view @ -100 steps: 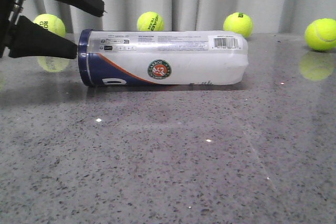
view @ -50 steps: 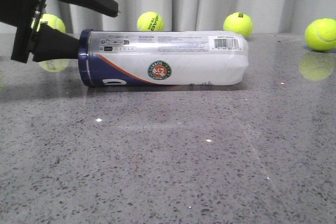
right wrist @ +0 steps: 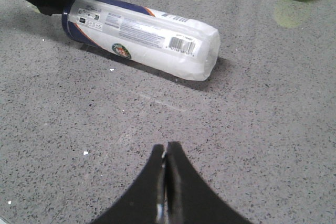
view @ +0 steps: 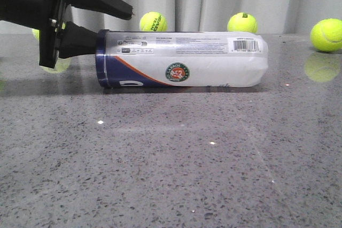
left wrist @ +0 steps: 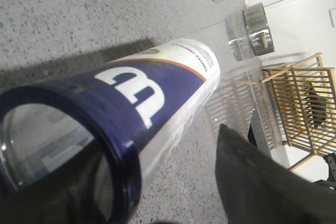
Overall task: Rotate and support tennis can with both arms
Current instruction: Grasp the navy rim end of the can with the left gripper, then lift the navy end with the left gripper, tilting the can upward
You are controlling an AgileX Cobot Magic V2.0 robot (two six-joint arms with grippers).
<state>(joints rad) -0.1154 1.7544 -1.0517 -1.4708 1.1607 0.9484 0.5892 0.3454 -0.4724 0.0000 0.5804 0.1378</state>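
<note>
Advancing rightward across the upper left of the front view: left end effector [view: 109,28], more of its black body now entering the frame than a second ago. Spread fingers now straddling the navy rim, lower finger pressing against the open end, upper finger [view: 109,2] reaching over the top edge. Sliding rightward along the bench [view: 171,158]: tennis can [view: 181,58], navy end shifting from near the frame's left quarter toward the centre, barcode end moving closer to the right. Disappearing behind the black body: far-left tennis ball [view: 36,33], now reduced to a sliver.
</note>
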